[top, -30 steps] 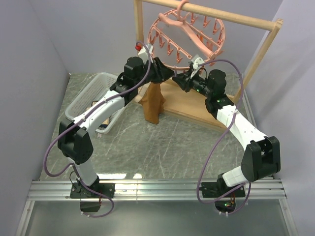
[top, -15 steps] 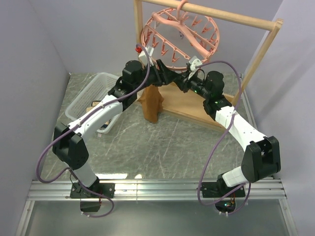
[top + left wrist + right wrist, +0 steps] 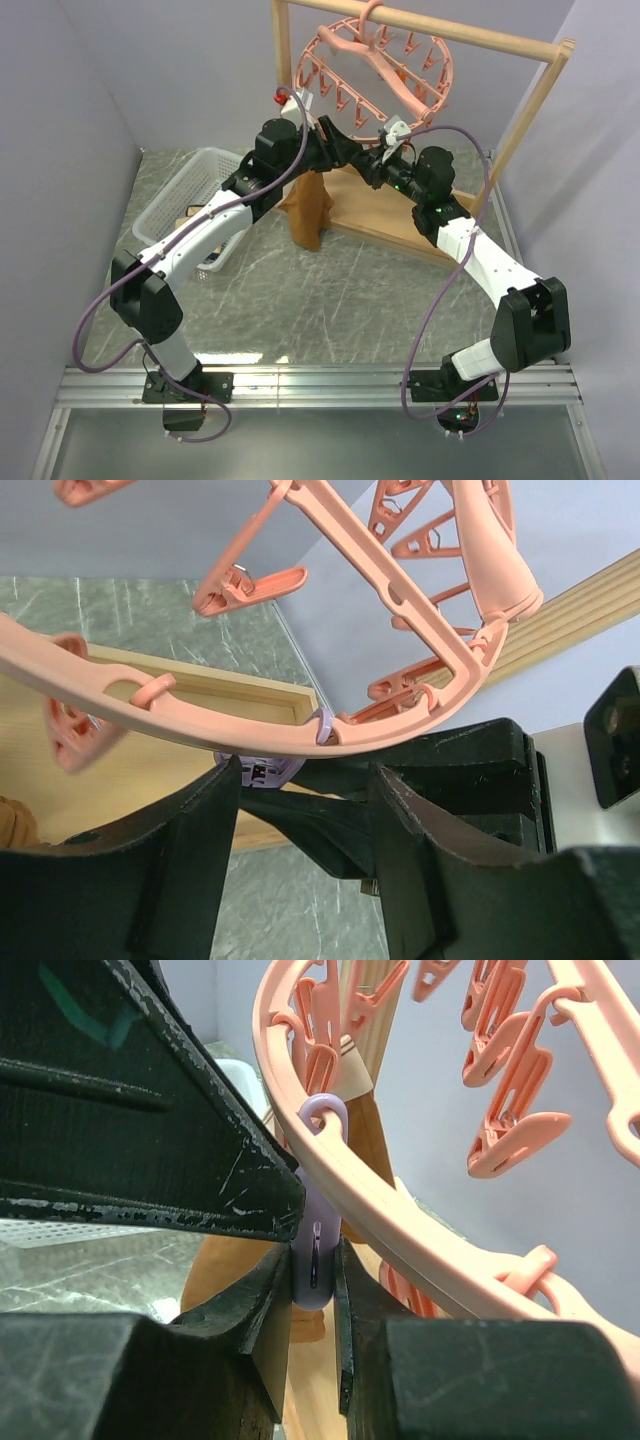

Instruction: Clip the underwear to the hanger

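Observation:
The pink hanger (image 3: 375,70) hangs from the rack's rail, and its ring crosses the left wrist view (image 3: 200,720) and the right wrist view (image 3: 400,1210). My right gripper (image 3: 378,165) is shut on a lilac clip (image 3: 315,1220) dangling from the ring. My left gripper (image 3: 345,155) is open, and its fingers straddle the right gripper's finger and the clip (image 3: 260,770). The brown underwear (image 3: 310,205) hangs just below both grippers. It shows behind the clip in the right wrist view (image 3: 225,1260). What holds it up is hidden.
A wooden rack frame (image 3: 470,35) with a flat wooden base (image 3: 400,215) stands at the back. A white mesh basket (image 3: 185,200) sits at the left under my left arm. Grey walls close in on both sides.
My left arm has shifted a little, opening its gripper wider against the right gripper under the hanger. The hanger has swung a little. The underwear has shifted slightly with the arm.

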Controlling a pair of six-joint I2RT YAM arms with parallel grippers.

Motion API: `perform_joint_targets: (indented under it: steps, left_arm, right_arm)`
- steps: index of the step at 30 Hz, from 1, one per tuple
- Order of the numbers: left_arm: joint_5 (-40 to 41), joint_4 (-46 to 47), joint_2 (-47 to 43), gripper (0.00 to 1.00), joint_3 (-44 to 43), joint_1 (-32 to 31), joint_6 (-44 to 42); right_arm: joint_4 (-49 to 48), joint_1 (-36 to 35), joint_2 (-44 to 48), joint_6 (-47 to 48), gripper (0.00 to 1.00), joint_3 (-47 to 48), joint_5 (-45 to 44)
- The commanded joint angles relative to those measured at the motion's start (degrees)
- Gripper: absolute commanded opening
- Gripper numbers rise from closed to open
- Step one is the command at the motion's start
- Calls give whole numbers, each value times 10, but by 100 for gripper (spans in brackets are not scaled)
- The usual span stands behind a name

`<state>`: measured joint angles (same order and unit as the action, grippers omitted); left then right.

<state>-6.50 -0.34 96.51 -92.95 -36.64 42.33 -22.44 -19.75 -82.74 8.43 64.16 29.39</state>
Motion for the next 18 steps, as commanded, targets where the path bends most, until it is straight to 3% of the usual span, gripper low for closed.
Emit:
perform_joint_targets:
  steps: [1,14,18]
  left_arm:
    - [18,-5,-1,59,-15,1,-18]
    - [13,-5,44,59,-61,-3,-9]
    - [18,-3,50,55,-68,-2,-7]
  right_arm:
    - [-14,-6,19,4,0,-5,5]
    - [-16,-12,18,5,0,-5,10]
    - [-17,-13,17,5,0,-6,11]
